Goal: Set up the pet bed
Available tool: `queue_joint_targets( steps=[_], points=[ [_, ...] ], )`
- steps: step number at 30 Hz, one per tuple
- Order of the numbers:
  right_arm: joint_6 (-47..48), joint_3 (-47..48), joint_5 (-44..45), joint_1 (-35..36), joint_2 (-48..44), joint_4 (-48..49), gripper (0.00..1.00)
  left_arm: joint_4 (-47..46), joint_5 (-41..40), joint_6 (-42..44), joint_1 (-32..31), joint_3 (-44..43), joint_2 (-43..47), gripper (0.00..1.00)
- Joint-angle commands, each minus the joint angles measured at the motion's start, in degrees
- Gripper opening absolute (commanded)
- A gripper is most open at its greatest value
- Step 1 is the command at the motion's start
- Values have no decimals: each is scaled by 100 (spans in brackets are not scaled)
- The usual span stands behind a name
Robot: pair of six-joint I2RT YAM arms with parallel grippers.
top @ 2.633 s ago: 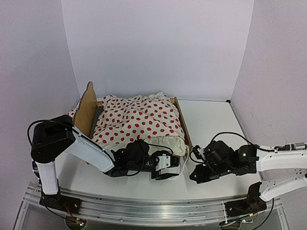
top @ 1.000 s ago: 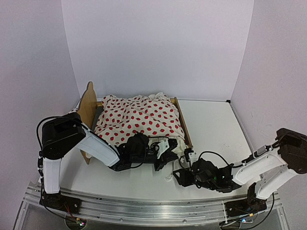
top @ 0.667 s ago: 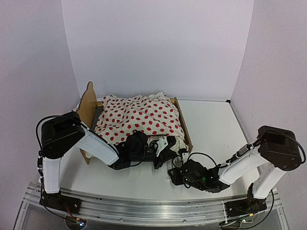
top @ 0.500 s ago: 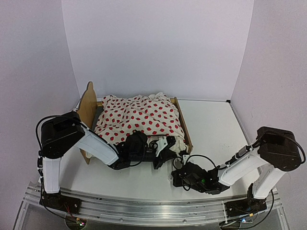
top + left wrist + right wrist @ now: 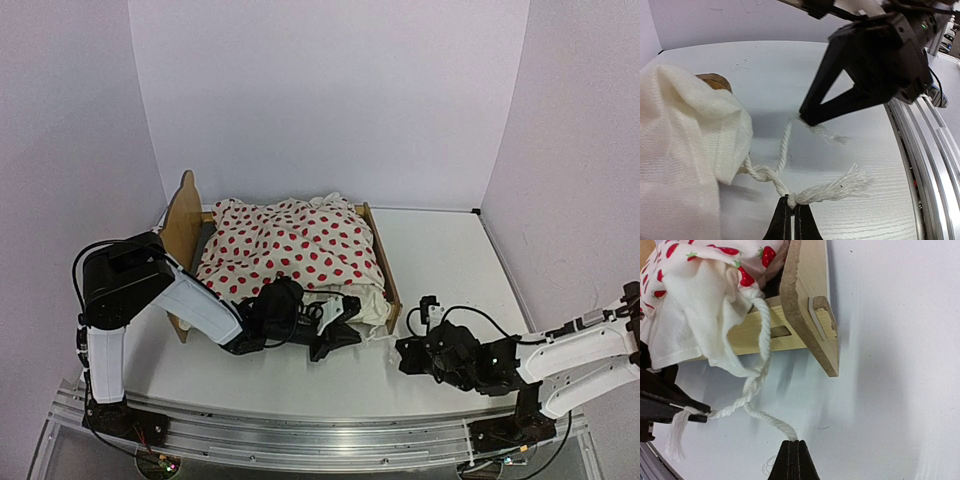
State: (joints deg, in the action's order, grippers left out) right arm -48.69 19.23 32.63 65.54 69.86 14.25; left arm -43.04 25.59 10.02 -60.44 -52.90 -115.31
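Observation:
The pet bed (image 5: pixel 381 262) is a plywood frame with its headboard (image 5: pixel 184 222) on the left, and a white red-dotted blanket (image 5: pixel 290 250) is heaped on it. Two white cords hang from the blanket's near corner (image 5: pixel 700 325) and twist round each other. My left gripper (image 5: pixel 791 209) is shut on one cord (image 5: pixel 762 175) just behind its frayed end (image 5: pixel 845 184). My right gripper (image 5: pixel 794 444) is shut on the tip of the other cord (image 5: pixel 762 416), low over the table near the bed's foot corner (image 5: pixel 812 310). From above, the left gripper (image 5: pixel 338 338) and the right gripper (image 5: pixel 404 352) sit close together.
The white table (image 5: pixel 450 260) stretches right of the bed to the purple walls. A metal rail (image 5: pixel 300 432) runs along the near edge. In the left wrist view the right gripper (image 5: pixel 807 116) hangs just beyond the cords.
The right gripper shut on the cord tip and drew back to the right. The left gripper, now shut on its cord, shifted slightly toward the near edge.

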Motion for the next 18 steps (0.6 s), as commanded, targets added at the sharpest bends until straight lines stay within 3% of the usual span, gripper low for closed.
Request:
queue_joint_targets(
  steps=[1,2,6,8,14,18],
  points=[
    [448,299,-741,-364,75,-449,0,395,580,536,-127,-11,45,2],
    [484,359,-908,-447,166,-449,0,486,645,579,-152,-15,28,8],
    [554,549,-1406,-623,479,-444,0,597,679,573,-204,-8,55,48],
    [610,597,-1537,-637,517,-449,0,709,468,569,-203,-97,104,59],
    [675,573,-1671,-639,502,-441,0,1004,-123,206,-208,-355,244,62],
    [609,508,-1685,-639,471,-418,0,439,-1125,-935,-274,-620,24,49]
  ],
)
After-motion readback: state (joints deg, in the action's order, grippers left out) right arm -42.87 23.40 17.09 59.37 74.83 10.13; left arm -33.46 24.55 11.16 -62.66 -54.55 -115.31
